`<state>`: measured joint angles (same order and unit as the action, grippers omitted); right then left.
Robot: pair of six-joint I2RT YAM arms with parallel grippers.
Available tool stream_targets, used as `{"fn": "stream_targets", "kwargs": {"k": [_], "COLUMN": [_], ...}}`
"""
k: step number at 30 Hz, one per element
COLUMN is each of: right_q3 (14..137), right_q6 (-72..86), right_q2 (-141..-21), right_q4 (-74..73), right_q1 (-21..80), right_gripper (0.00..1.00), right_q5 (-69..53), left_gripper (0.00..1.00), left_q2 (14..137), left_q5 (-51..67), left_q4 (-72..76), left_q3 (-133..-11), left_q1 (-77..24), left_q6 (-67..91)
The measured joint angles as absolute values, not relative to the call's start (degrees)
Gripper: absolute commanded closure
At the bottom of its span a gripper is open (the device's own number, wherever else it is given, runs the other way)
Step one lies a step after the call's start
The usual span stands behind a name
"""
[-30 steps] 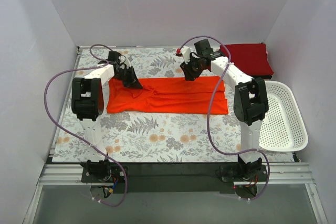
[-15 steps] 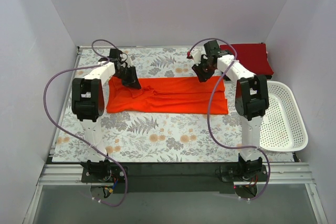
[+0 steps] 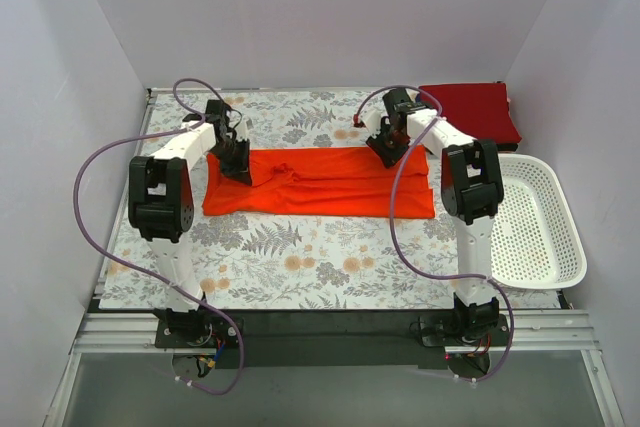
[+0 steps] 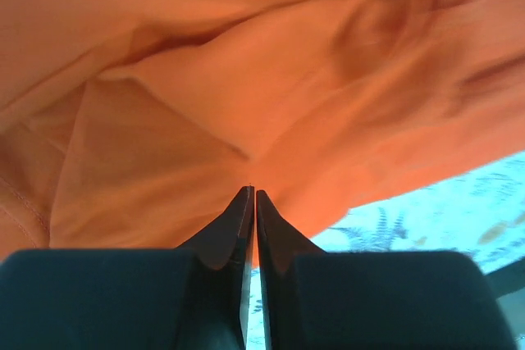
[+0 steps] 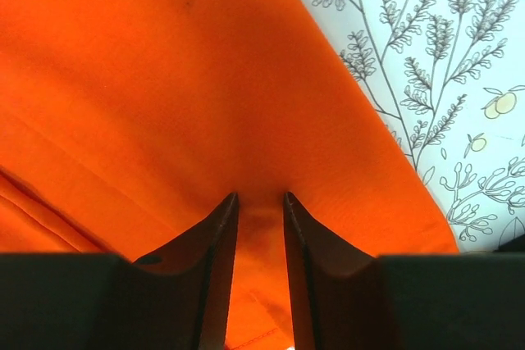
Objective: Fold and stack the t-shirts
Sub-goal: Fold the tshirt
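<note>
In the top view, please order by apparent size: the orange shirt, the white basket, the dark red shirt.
1. Orange shirt, spread across the cloth, looks largest.
2. White basket is next; it looks close to the orange shirt in area, so this ranking is unsure.
3. Dark red shirt, folded at the far right, is clearly smallest.

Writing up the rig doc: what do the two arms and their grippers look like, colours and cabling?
Both arms have white link shells with chunky black joint housings. A purple cable loops loosely from each base up to the wrist. The left gripper and right gripper each have two dark, nearly black fingers tapering to points from blocky dark bases. No sleeves; no readable markings.
</note>
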<state>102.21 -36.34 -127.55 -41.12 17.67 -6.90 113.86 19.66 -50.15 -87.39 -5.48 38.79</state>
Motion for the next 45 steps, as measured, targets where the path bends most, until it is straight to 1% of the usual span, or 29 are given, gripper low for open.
{"fn": "stream_targets", "kwargs": {"k": [1, 3, 7, 11, 12, 14, 16, 17, 18, 19, 20, 21, 22, 24, 25, 27, 31, 35, 41, 45], "right_q3": [102.17, 101.14, 95.42, 88.23, 86.02, 81.1, 76.79, 74.85, 73.49, 72.93, 72.97, 73.49, 74.72, 78.61, 80.51, 83.35, 87.48, 90.5, 91.29, 90.5], "right_q6": [-36.67, -37.56, -38.89, -39.42, -39.38, -39.24, -39.27, -39.33, -39.44, -39.48, -39.53, -39.46, -39.4, -39.24, -39.24, -39.27, -39.33, -38.81, -37.28, -35.53], "right_q2": [-127.55, -127.02, -123.44, -118.67, -117.23, -113.82, -110.74, -109.25, -108.07, -107.15, -106.28, -105.43, -104.79, -104.38, -104.38, -104.6, -108.25, -114.8, -119.44, -119.63], "right_q4": [-41.41, -41.32, -41.56, -43.79, -44.21, -45.67, -47.68, -49.25, -51.27, -53.32, -54.92, -56.05, -57.25, -58.57, -58.46, -58.33, -58.48, -57.95, -55.46, -52.77], "right_q1": [17.76, 18.09, 18.85, 20.67, 21.34, 23.42, 26.15, 28.05, 29.98, 31.86, 33.61, 34.81, 35.38, 35.27, 34.92, 34.35, 33.67, 33.78, 36.05, 38.83], "right_gripper": [0.68, 0.69, 0.69, 0.71, 0.71, 0.69, 0.65, 0.63, 0.61, 0.6, 0.6, 0.6, 0.6, 0.6, 0.61, 0.63, 0.68, 0.71, 0.76, 0.78], "right_q5": [-6.9, -7.03, -7.7, -9.06, -9.67, -11.6, -14.76, -16.75, -19.0, -21.54, -23.94, -26.0, -27.64, -29.63, -30.13, -30.33, -30.28, -30.63, -30.65, -30.92], "left_gripper": [0.98, 0.98, 1.0, 1.0, 1.0, 1.0, 1.0, 0.98, 0.94, 0.89, 0.82, 0.72, 0.69, 0.65, 0.65, 0.65, 0.69, 0.78, 0.85, 0.86], "left_q2": [114.83, 116.71, 118.48, 121.54, 123.83, 129.73, 138.02, 142.87, 147.0, 150.67, 151.59, 150.15, 147.39, 139.92, 135.92, 130.21, 124.03, 123.13, 126.61, 132.55], "left_q5": [18.44, 16.21, 13.5, 11.62, 10.85, 10.46, 9.54, 9.72, 9.69, 9.39, 9.32, 9.41, 9.52, 9.76, 10.13, 10.39, 10.31, 10.7, 11.09, 10.79], "left_q4": [-50.39, -50.57, -50.81, -53.28, -54.68, -58.08, -59.7, -60.12, -59.33, -57.36, -55.72, -52.21, -49.65, -43.86, -42.17, -40.8, -38.5, -39.03, -43.64, -46.98], "left_q3": [-86.7, -85.78, -86.08, -90.83, -94.13, -104.53, -119.07, -128.16, -135.79, -142.34, -143.81, -140.22, -135.26, -122.56, -117.16, -111.74, -111.37, -112.55, -112.44, -115.57], "left_q1": [-5.48, -5.5, -5.45, -5.74, -5.82, -5.87, -5.93, -5.98, -6.07, -6.17, -6.33, -6.55, -6.61, -6.7, -6.72, -6.79, -6.87, -6.87, -6.87, -6.85], "left_q6": [38.61, 38.24, 37.3, 35.83, 35.2, 34.17, 33.12, 32.62, 32.14, 31.48, 30.92, 30.48, 29.98, 29.91, 30.02, 30.68, 32.97, 34.54, 36.16, 37.12]}}
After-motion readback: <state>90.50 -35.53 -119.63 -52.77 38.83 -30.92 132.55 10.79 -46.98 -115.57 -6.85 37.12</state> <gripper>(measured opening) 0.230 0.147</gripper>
